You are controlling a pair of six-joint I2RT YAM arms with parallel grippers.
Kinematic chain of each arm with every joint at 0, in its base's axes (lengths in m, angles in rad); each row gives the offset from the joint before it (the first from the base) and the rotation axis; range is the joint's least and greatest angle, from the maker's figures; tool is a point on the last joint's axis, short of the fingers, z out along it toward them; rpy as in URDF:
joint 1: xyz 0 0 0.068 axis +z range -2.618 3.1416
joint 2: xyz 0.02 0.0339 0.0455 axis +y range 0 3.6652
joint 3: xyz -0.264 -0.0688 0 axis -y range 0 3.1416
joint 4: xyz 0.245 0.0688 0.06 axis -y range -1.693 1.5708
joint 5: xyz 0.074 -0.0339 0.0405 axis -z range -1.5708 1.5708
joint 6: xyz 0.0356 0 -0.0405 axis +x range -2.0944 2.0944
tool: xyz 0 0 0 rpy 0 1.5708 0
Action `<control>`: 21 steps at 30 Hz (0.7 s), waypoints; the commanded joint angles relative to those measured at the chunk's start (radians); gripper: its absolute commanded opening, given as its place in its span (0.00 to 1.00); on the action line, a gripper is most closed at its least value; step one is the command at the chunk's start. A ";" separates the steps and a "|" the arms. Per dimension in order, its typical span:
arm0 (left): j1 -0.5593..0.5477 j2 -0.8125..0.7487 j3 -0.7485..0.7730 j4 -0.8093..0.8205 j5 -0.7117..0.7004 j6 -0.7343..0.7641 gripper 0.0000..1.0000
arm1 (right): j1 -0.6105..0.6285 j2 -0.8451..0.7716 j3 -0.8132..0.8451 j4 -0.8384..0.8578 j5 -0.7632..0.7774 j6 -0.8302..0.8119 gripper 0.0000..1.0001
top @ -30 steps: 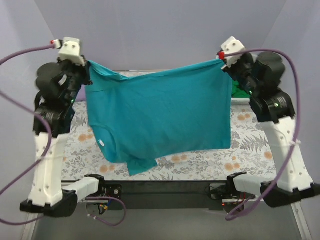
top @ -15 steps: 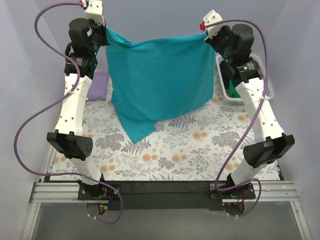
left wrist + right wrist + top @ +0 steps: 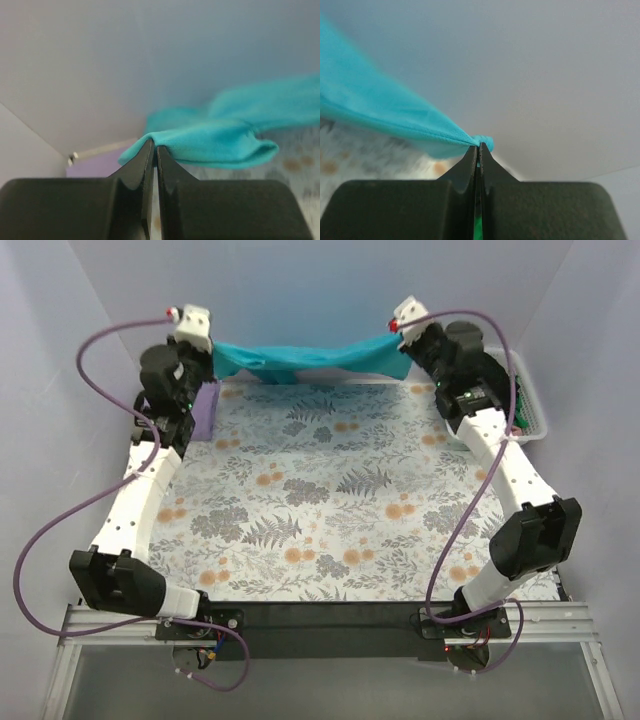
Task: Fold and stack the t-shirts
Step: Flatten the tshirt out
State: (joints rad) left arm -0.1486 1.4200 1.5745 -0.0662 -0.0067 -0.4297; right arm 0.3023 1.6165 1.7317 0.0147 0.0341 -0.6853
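A teal t-shirt (image 3: 300, 357) stretches as a sagging band along the far edge of the table, between my two grippers. My left gripper (image 3: 216, 352) is shut on its left end, and the pinched fold of teal cloth (image 3: 215, 142) shows at the left gripper's (image 3: 154, 146) tips. My right gripper (image 3: 396, 340) is shut on the right end; the cloth (image 3: 380, 110) runs left from the right gripper's (image 3: 479, 145) tips. A lavender t-shirt (image 3: 206, 410) lies at the far left, under the left arm, and shows as a purple patch (image 3: 95, 164) in the left wrist view.
The grey-and-orange floral table cloth (image 3: 330, 510) covers the table. A white slatted basket (image 3: 527, 410) stands at the far right, behind the right arm. Pale walls close in the back and both sides. Both arms reach far out over the table's sides.
Both arms have come down a little, carrying the teal t-shirt. It hung as a wide sheet before; now it is held high and stretched thin at the back.
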 commanded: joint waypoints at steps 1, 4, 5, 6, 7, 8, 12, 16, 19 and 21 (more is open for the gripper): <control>0.006 -0.062 -0.261 0.005 0.056 0.029 0.00 | -0.003 -0.026 -0.222 0.082 -0.075 -0.017 0.01; 0.006 -0.130 -0.485 0.026 0.065 0.043 0.00 | -0.003 -0.058 -0.408 0.117 -0.100 -0.045 0.01; 0.007 -0.141 -0.523 0.026 0.065 0.046 0.00 | -0.003 -0.063 -0.437 0.117 -0.100 -0.052 0.01; 0.007 -0.151 -0.592 0.026 0.062 0.046 0.00 | -0.003 -0.067 -0.470 0.117 -0.102 -0.066 0.01; 0.007 -0.164 -0.619 0.023 0.059 0.046 0.00 | -0.003 -0.072 -0.518 0.117 -0.103 -0.074 0.01; 0.007 -0.167 -0.640 0.019 0.056 0.048 0.00 | -0.003 -0.079 -0.543 0.116 -0.108 -0.079 0.01; 0.009 -0.144 -0.688 -0.026 0.051 0.032 0.00 | -0.003 -0.096 -0.609 0.096 -0.132 -0.095 0.01; 0.011 -0.162 -0.644 -0.125 0.089 0.058 0.00 | -0.003 -0.125 -0.618 0.004 -0.149 -0.123 0.01; 0.011 -0.219 -0.619 -0.288 0.204 0.149 0.00 | -0.003 -0.214 -0.652 -0.121 -0.187 -0.164 0.01; 0.011 -0.263 -0.616 -0.454 0.304 0.210 0.00 | -0.003 -0.254 -0.705 -0.189 -0.226 -0.210 0.01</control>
State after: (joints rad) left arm -0.1429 1.2552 0.9146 -0.2916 0.1429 -0.3275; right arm 0.3019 1.4380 1.0729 -0.0578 -0.1226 -0.8246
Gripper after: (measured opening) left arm 0.018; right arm 0.022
